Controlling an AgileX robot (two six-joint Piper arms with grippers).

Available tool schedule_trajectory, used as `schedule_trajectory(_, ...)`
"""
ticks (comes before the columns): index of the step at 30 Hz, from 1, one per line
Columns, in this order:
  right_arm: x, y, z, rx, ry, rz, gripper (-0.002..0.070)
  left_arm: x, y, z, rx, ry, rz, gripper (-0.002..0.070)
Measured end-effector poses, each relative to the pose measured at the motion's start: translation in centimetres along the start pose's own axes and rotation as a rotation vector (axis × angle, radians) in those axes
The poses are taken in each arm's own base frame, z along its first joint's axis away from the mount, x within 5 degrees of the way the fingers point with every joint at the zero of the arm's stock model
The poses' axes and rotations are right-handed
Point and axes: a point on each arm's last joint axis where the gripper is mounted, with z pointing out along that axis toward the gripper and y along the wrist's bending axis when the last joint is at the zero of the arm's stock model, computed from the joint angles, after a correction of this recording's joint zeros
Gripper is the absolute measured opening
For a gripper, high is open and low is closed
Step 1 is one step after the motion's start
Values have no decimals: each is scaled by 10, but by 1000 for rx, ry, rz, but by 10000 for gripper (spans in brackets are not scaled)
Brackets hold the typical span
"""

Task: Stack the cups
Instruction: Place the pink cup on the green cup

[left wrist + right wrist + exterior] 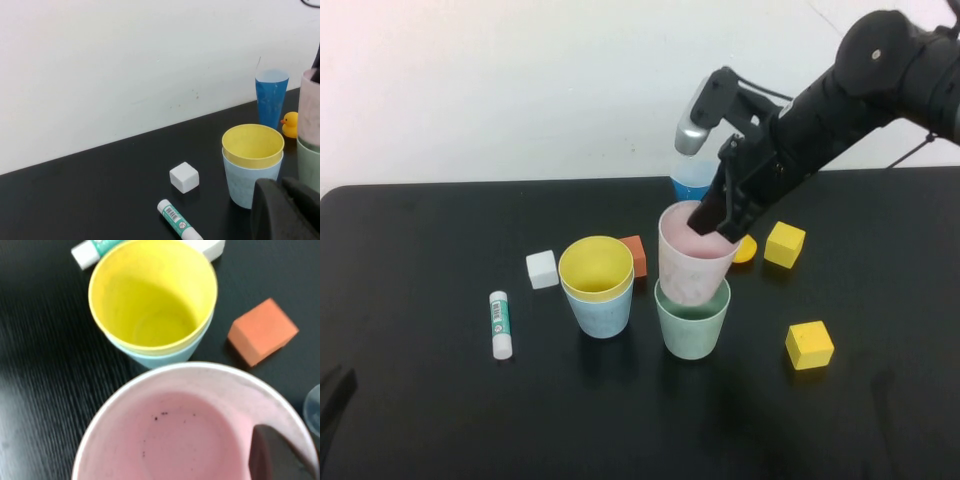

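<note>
step: seating pale pink tapered plastic tumbler into pale green tapered plastic tumbler; pink base already inside the green rim, body tilted, not fully nested
right pincer: clamped on far rim of the pink tumbler, one finger inside the wall, the other outside
left pincer: parked raised above near-left edge of the black tabletop; closed, empty
done already: yellow tapered plastic tumbler nested in light blue tapered plastic tumbler, just left of the green one
how-to: square the pink tumbler upright over the green mouth first, then lower straight down
how-to: release only once the pink stops sinking; rim grip is one-sided, so likely to tip if let go while tilted
how-to: withdraw the inner finger vertically, else it drags the pink wall and tips the pair
risk: green tumbler is light and unrestrained, sideways push probably slides it toward the yellow cube or into the yellow/blue stack
clearance: orange block, small yellow rubber duck and tall blue cone glass sit behind, near the arm's path; retreat upward, not backward
remaining: judged half done, two pairs still to merge into one stack
</note>
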Motion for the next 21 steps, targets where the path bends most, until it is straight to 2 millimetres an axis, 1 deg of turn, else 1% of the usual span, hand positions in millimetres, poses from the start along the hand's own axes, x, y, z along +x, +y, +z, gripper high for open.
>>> schedule_trajectory(10, 14, -2, 21, -67, 68, 4, 36, 0, 0, 0, 2, 4, -22, 2)
schedule_trajectory(13, 15, -1, 22, -78, 76, 11, 67, 1, 0, 0, 3, 6, -22, 1)
schedule_trajectory(16, 15, 0, 21, -92, 87, 31, 148, 1, 0, 0, 3, 6, -22, 2)
schedule_trajectory(19, 16, 1, 21, -98, 103, 36, 258, 1, 0, 0, 3, 7, -23, 2)
schedule_trajectory(21, 17, 0, 20, -93, 116, 32, 306, 1, 0, 0, 3, 7, -24, 1)
